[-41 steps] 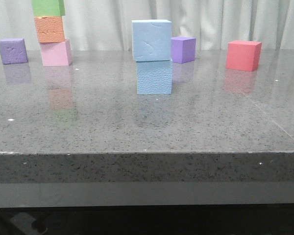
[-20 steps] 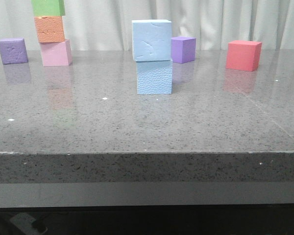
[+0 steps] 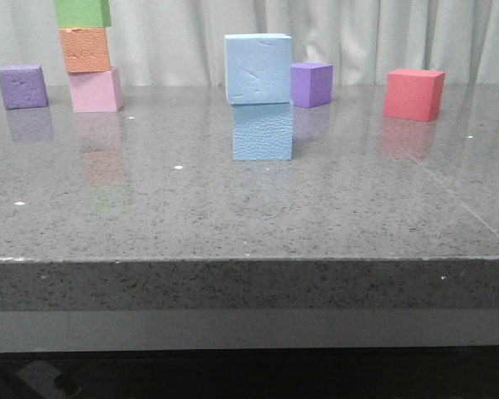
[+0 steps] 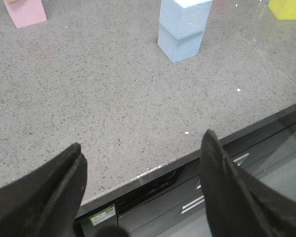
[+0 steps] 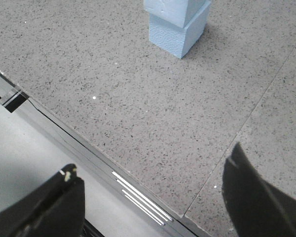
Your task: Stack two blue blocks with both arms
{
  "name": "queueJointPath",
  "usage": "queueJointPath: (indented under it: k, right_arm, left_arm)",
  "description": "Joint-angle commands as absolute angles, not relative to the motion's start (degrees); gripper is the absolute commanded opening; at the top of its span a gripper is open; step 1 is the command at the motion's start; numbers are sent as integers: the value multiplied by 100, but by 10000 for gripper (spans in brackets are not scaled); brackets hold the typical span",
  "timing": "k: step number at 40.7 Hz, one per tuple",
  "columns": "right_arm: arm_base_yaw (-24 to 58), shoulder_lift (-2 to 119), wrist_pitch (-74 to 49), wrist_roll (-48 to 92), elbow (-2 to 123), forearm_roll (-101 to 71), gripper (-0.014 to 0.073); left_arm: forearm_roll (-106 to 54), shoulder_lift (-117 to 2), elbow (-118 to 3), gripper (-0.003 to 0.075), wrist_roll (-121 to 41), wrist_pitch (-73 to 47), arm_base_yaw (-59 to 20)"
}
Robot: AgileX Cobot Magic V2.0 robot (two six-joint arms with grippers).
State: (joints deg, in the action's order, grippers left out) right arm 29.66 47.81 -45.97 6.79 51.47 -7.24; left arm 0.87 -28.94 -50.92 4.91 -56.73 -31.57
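Two pale blue blocks stand stacked mid-table: the upper blue block (image 3: 258, 68) rests on the lower blue block (image 3: 262, 130), slightly offset to the left. The left wrist view shows the stack (image 4: 181, 29) too, and the right wrist view has the stack (image 5: 178, 24) as well. My left gripper (image 4: 143, 148) hangs open over the table's front edge, nothing between its fingers. My right gripper (image 5: 153, 165) is open too, over the front edge and far from the stack. Neither arm shows in the front view.
A green, orange and pink stack (image 3: 89, 58) stands at the back left beside a purple cube (image 3: 22, 86). Another purple cube (image 3: 311, 84) sits just behind the blue stack, a red cube (image 3: 413, 94) at the back right. A yellow cube (image 4: 286, 8) appears in the left wrist view.
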Motion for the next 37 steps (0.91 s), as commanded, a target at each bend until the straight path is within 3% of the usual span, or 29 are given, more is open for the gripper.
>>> queueJointPath:
  k: [1,8,11,17,21,25,37]
  right_arm:
    - [2966,4741,-4333,735,5293,-762,584]
    - [2966,4741,-4333,735,5293,-762,580]
    - [2966,4741,-4333,735,5293,-762,528]
    - [2966,4741,-4334,735,5293,-762,255]
    - [2966,4741,-4339,735,5293,-762,24]
    - [2966,4741,-4339,735,5293,-762,-127]
    - [2966,4741,-4325,735,5293,-762,-119]
  left_arm:
    - [91,-2785,-5044,472,562,-5081,-3178]
    - [91,-2788,-4957,470,562,-5019,-3178]
    - [131,-2788,-4957,437,562,-4978,-3178]
    - [374,-2788,-4957,256,562,-4957,-3178]
    - [471,-2788,-4957,111,562,-4893,-3178]
    - [471,-2788,-4957,-5,551,-4781,-3178]
    - [460,-2788,-4957,-20,386,-4715,-3178]
